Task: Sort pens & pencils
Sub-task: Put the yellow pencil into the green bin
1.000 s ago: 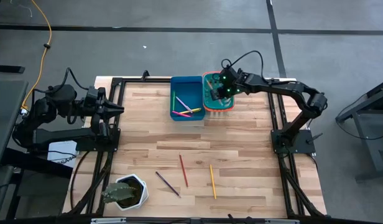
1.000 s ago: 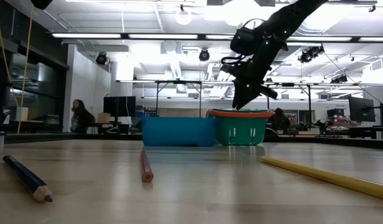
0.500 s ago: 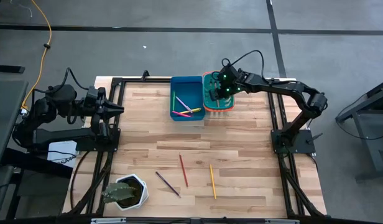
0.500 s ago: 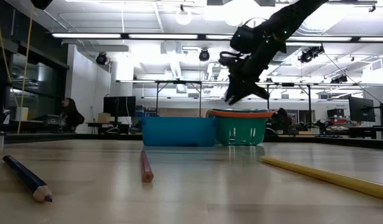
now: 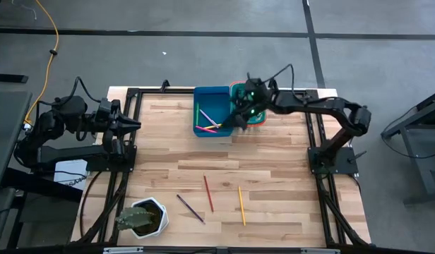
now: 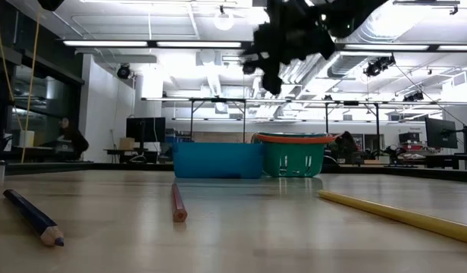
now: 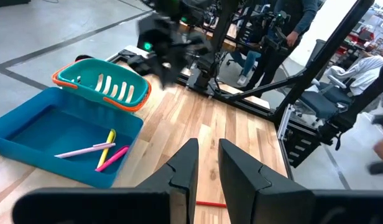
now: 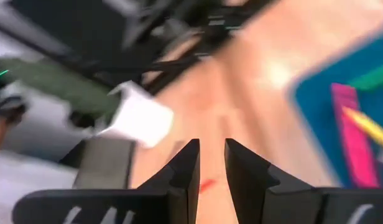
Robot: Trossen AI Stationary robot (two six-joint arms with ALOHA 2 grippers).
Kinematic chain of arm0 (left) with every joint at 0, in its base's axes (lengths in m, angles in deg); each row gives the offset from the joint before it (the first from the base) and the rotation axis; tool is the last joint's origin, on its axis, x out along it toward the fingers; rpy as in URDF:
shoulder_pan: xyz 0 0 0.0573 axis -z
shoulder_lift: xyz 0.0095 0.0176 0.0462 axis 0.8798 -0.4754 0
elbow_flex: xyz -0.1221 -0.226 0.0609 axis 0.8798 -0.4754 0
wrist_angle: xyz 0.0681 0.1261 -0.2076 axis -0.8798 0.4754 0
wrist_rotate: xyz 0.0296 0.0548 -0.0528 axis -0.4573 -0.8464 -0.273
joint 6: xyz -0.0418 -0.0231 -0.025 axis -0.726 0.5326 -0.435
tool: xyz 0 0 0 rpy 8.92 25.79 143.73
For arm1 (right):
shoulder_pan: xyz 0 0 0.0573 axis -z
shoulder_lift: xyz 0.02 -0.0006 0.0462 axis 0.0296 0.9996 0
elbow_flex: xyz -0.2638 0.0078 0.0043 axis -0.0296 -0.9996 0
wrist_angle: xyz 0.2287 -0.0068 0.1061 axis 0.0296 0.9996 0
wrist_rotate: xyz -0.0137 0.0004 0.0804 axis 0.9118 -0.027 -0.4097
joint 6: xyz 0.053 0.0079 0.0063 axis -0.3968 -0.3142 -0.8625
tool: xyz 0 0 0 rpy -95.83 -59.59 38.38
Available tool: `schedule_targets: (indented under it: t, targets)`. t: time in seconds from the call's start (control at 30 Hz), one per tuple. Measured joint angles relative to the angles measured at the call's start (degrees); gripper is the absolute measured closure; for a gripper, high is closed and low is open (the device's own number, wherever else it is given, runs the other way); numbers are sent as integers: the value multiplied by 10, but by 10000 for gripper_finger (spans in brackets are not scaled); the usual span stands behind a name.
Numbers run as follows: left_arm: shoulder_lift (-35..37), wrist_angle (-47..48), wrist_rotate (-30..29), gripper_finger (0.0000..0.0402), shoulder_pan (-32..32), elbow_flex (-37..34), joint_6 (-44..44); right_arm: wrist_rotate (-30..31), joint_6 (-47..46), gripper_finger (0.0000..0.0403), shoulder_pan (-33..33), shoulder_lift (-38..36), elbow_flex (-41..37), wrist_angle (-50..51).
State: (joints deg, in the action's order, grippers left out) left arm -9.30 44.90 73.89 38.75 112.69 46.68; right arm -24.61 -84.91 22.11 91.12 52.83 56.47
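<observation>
Three pens & pencils lie on the near half of the table: a red one [image 5: 208,193], a dark purple one [image 5: 190,208] and a yellow one [image 5: 241,205]. Pink, yellow and green ones [image 5: 210,120] lie in the blue bin [image 5: 212,89] at the far edge, beside the green basket [image 5: 258,118]. My right gripper [image 5: 235,121] hangs in the air over the bin's right wall, blurred, its fingers [image 8: 212,155] a little apart with nothing between them. My left gripper [image 5: 138,125] waits at the table's left edge, its fingers [image 7: 208,162] slightly apart and empty.
A white pot with a green plant [image 5: 143,217] stands at the near left corner. Black frame rails [image 5: 126,141] run along both sides of the table. Bare wood [image 5: 224,155] lies between the bins and the loose pencils.
My right gripper has risen from just above the green basket and swung toward the table's left and near edges, ending over the blue bin's right wall. It has tipped up from pointing down toward level and has rolled.
</observation>
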Motion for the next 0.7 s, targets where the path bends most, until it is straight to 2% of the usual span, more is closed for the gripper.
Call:
schedule_targets:
  t: [0.2,0.43,0.6,0.7]
  targets:
    - [0,0,4,350,0,0,0,-10,9,336,-104,0,0,-42]
    - [0,26,4,350,0,0,0,46,-15,336,-215,0,0,-23]
    - [0,47,4,350,0,0,0,137,-44,336,-305,0,0,18]
    - [0,48,4,351,0,0,0,220,-107,336,-358,0,0,52]
